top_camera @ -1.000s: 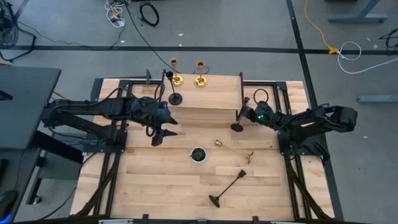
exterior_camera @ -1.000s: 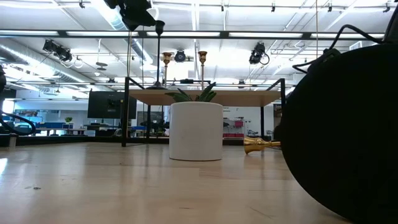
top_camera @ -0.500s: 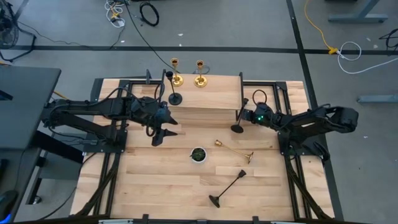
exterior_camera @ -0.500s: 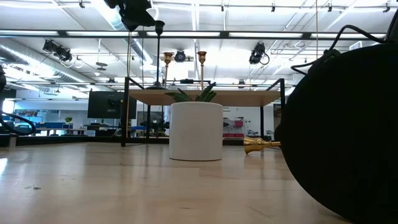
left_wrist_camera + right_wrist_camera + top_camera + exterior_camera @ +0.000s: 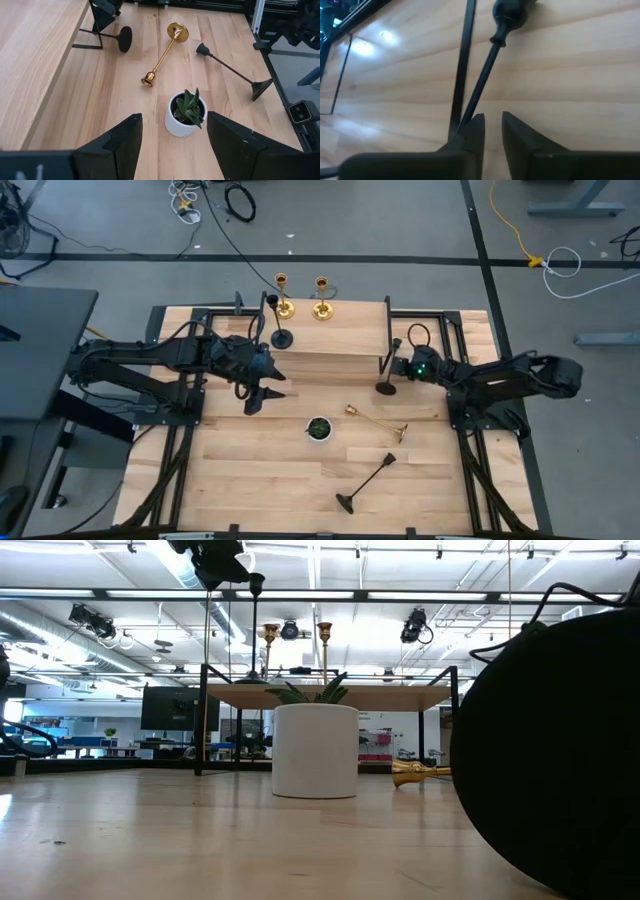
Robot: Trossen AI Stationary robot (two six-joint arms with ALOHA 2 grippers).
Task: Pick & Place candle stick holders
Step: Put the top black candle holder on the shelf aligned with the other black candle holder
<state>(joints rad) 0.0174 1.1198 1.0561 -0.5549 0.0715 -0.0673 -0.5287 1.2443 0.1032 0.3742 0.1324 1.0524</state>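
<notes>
The right gripper, near the bench's right edge beside the raised shelf, has drawn back a little from the lying black holder since a second ago. Its fingers, shut on the stem a moment before, now stand narrowly parted, and in the right wrist view the stem lies just beside one finger rather than between the two. The holder lies on its side, touching the bench in front of the shelf's right leg. This reads as a release just made: the holder is not yet placed, still on the bench and not on the shelf.

On the shelf stand two gold holders at its far edge and a second black holder near its left end, all upright. Also lying on the bench are a gold holder and, nearer the front edge, a third black holder; both probably remain to be picked.

The left gripper waits over the bench's left half, fingers wide and empty.

The one container, a white pot at mid-bench, holds a small green plant; no holder is in it.
</notes>
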